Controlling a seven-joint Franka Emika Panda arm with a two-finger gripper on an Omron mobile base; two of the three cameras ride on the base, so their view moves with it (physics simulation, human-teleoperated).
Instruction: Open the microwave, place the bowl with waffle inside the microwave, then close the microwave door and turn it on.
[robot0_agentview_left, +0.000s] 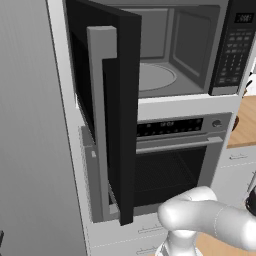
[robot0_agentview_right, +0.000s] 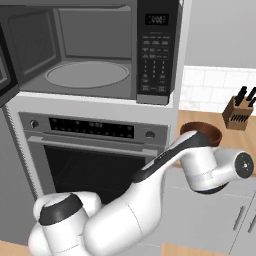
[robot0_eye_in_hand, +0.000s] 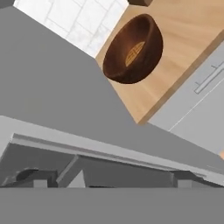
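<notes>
Standing open, microwave door (robot0_agentview_left: 107, 115) overhangs the oven (robot0_agentview_right: 95, 150); bowl (robot0_eye_in_hand: 133, 49) (waffle inside) on counter (robot0_eye_in_hand: 183, 52); gripper (robot0_eye_in_hand: 109, 180) jaws spread, empty.

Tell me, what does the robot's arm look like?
The arm is smooth, shiny and white, made of fat rounded tube parts. Its joints are white, with a black cap low down and a round grey disc on the end.
</notes>
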